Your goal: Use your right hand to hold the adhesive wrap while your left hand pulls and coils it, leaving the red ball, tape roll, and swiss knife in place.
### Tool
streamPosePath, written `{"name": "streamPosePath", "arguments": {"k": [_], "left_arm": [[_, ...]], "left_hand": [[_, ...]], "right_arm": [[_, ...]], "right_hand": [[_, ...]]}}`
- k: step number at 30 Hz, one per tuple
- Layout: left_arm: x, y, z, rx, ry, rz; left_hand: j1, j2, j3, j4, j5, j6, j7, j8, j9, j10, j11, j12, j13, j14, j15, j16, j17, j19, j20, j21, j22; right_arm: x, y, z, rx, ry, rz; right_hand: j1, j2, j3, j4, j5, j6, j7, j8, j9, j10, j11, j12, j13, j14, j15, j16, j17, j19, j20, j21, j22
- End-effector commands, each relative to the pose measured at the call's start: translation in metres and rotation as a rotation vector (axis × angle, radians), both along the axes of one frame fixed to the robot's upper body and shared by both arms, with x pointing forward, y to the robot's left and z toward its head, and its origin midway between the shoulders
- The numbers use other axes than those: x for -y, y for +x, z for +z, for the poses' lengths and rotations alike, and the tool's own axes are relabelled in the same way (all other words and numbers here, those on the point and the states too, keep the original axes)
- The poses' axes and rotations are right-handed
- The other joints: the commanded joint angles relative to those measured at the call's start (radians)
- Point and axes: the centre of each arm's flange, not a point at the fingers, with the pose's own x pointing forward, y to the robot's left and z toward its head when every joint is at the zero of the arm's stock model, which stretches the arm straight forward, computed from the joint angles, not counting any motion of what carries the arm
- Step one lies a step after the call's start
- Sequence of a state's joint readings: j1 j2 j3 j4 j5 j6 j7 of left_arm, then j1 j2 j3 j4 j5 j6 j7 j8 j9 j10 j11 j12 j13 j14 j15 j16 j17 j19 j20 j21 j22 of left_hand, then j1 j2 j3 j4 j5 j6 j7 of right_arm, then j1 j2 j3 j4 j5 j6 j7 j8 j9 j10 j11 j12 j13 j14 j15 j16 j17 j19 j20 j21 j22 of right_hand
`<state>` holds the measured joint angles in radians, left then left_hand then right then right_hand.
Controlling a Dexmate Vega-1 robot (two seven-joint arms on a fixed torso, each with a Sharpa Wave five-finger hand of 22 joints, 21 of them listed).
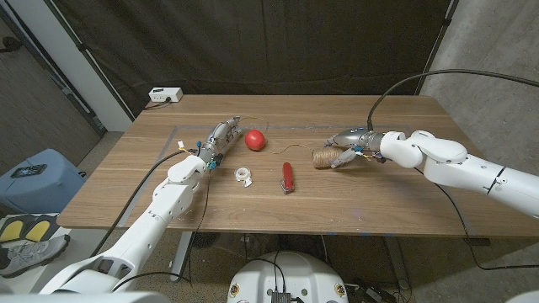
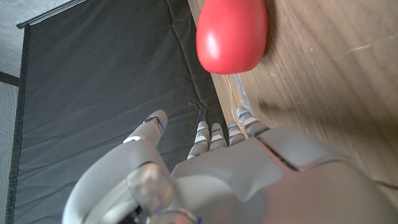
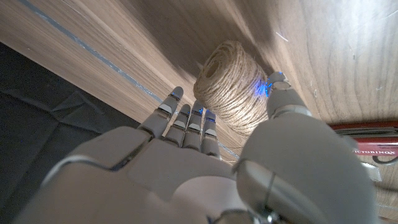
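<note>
The wrap is a spool of brown twine [image 1: 323, 158] [image 3: 231, 86], right of the table's middle. My right hand [image 1: 349, 141] [image 3: 205, 162] is open around it, thumb on one side and fingers [image 3: 186, 121] on the other. A thin strand [image 1: 290, 149] trails from the spool towards the red ball [image 1: 255, 140] [image 2: 232, 34]. My left hand [image 1: 219, 139] [image 2: 249, 168] is just left of the ball, fingers straight and thumb apart, with a fine strand [image 2: 239, 93] lying by its fingertips. The white tape roll [image 1: 244, 175] and the red swiss knife [image 1: 288, 178] [image 3: 367, 140] lie nearer the front.
A white box [image 1: 166, 96] sits at the table's far left corner. Black curtain hangs behind the table. Cables run along both arms. Bare wood lies along the front edge and the far middle.
</note>
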<state>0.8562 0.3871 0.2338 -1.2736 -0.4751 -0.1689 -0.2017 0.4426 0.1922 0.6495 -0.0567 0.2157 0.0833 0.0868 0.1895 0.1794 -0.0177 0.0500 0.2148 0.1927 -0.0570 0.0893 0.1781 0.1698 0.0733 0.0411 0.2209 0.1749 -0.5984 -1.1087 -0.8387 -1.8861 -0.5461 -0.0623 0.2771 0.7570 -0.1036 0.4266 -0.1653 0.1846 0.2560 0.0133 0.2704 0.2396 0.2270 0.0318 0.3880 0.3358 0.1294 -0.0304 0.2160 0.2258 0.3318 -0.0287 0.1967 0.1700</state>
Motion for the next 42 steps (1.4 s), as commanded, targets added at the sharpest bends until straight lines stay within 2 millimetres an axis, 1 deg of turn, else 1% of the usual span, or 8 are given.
{"name": "streamPosePath", "arguments": {"k": [1, 12, 17, 25, 26, 33, 38, 42], "left_arm": [[-0.002, 0.002, -0.002, -0.006, -0.010, 0.000], [-0.005, 0.000, -0.003, -0.005, -0.014, 0.008], [-0.004, -0.001, -0.004, -0.007, -0.011, 0.007], [-0.004, -0.004, -0.004, -0.006, -0.012, 0.011], [-0.004, -0.004, -0.003, -0.005, -0.012, 0.012], [-0.004, -0.005, -0.003, -0.004, -0.010, 0.015], [-0.003, -0.006, -0.003, -0.003, -0.009, 0.014], [-0.003, -0.008, -0.003, -0.001, -0.009, 0.015]], "left_hand": [[0.013, -0.002, 0.001, -0.005, 0.010, 0.012, -0.002, 0.005, 0.002, 0.007, 0.007, 0.003, 0.006, 0.005, 0.004, 0.008, 0.004, 0.013, -0.002, 0.000, 0.002], [0.014, -0.002, 0.001, -0.006, 0.011, 0.016, -0.001, 0.004, 0.002, 0.010, 0.006, 0.003, 0.006, 0.007, 0.005, 0.008, 0.004, 0.017, 0.000, -0.001, 0.002], [0.015, -0.001, 0.001, -0.005, 0.011, 0.017, -0.001, 0.004, 0.002, 0.011, 0.005, 0.004, 0.006, 0.008, 0.005, 0.008, 0.004, 0.018, -0.001, -0.001, 0.002], [0.016, 0.000, 0.001, -0.005, 0.012, 0.019, 0.001, 0.003, 0.003, 0.012, 0.006, 0.004, 0.006, 0.010, 0.007, 0.009, 0.005, 0.020, 0.002, -0.002, 0.002], [0.016, 0.001, 0.001, -0.005, 0.012, 0.019, 0.000, 0.003, 0.003, 0.012, 0.005, 0.003, 0.006, 0.011, 0.007, 0.009, 0.005, 0.020, 0.002, -0.002, 0.002], [0.017, 0.002, 0.001, -0.004, 0.012, 0.023, 0.000, 0.003, 0.003, 0.012, 0.008, 0.003, 0.006, 0.013, 0.008, 0.010, 0.005, 0.022, 0.003, -0.003, 0.002], [0.018, 0.002, 0.001, -0.003, 0.012, 0.023, -0.001, 0.002, 0.003, 0.012, 0.006, 0.003, 0.006, 0.013, 0.007, 0.009, 0.006, 0.022, 0.003, -0.004, 0.002], [0.018, 0.002, 0.001, -0.002, 0.013, 0.023, -0.002, 0.002, 0.003, 0.011, 0.008, 0.003, 0.006, 0.013, 0.007, 0.009, 0.006, 0.023, 0.003, -0.004, 0.003]], "right_arm": [[-0.003, -0.001, -0.006, 0.022, -0.018, -0.019], [-0.007, -0.002, -0.010, 0.062, -0.035, -0.009], [-0.008, -0.001, -0.011, 0.088, -0.035, -0.001], [-0.005, 0.004, -0.019, 0.110, -0.056, 0.007], [-0.004, 0.004, -0.020, 0.116, -0.053, 0.010], [0.000, 0.003, -0.022, 0.142, -0.058, 0.013], [0.002, 0.002, -0.023, 0.164, -0.055, 0.022], [0.003, 0.002, -0.025, 0.172, -0.057, 0.023]], "right_hand": [[0.018, -0.006, 0.016, 0.000, 0.000, 0.046, -0.009, 0.018, 0.005, 0.042, -0.008, 0.028, 0.012, 0.037, -0.010, 0.014, 0.005, 0.018, 0.005, 0.011, 0.005], [0.056, -0.024, 0.037, -0.008, 0.006, 0.158, -0.040, 0.057, 0.010, 0.150, -0.034, 0.086, 0.029, 0.116, -0.041, 0.029, 0.010, 0.061, 0.002, 0.017, 0.005], [0.071, -0.032, 0.045, -0.008, 0.009, 0.190, -0.051, 0.069, 0.011, 0.182, -0.051, 0.101, 0.033, 0.148, -0.055, 0.036, 0.012, 0.079, 0.001, 0.019, 0.005], [0.077, -0.032, 0.050, -0.003, 0.011, 0.212, -0.063, 0.079, 0.013, 0.214, -0.057, 0.116, 0.037, 0.178, -0.079, 0.043, 0.017, 0.092, -0.002, 0.020, 0.006], [0.080, -0.032, 0.051, -0.004, 0.012, 0.216, -0.063, 0.081, 0.014, 0.220, -0.063, 0.119, 0.038, 0.186, -0.083, 0.046, 0.018, 0.094, -0.003, 0.020, 0.006], [0.097, -0.038, 0.057, -0.005, 0.014, 0.265, -0.080, 0.103, 0.017, 0.264, -0.079, 0.141, 0.044, 0.229, -0.107, 0.055, 0.022, 0.111, -0.010, 0.021, 0.006], [0.100, -0.041, 0.060, -0.001, 0.014, 0.299, -0.090, 0.119, 0.019, 0.297, -0.102, 0.156, 0.050, 0.266, -0.121, 0.064, 0.026, 0.123, -0.018, 0.021, 0.006], [0.106, -0.040, 0.063, 0.000, 0.015, 0.327, -0.104, 0.132, 0.019, 0.331, -0.107, 0.172, 0.054, 0.290, -0.132, 0.070, 0.030, 0.139, -0.024, 0.024, 0.006]]}}
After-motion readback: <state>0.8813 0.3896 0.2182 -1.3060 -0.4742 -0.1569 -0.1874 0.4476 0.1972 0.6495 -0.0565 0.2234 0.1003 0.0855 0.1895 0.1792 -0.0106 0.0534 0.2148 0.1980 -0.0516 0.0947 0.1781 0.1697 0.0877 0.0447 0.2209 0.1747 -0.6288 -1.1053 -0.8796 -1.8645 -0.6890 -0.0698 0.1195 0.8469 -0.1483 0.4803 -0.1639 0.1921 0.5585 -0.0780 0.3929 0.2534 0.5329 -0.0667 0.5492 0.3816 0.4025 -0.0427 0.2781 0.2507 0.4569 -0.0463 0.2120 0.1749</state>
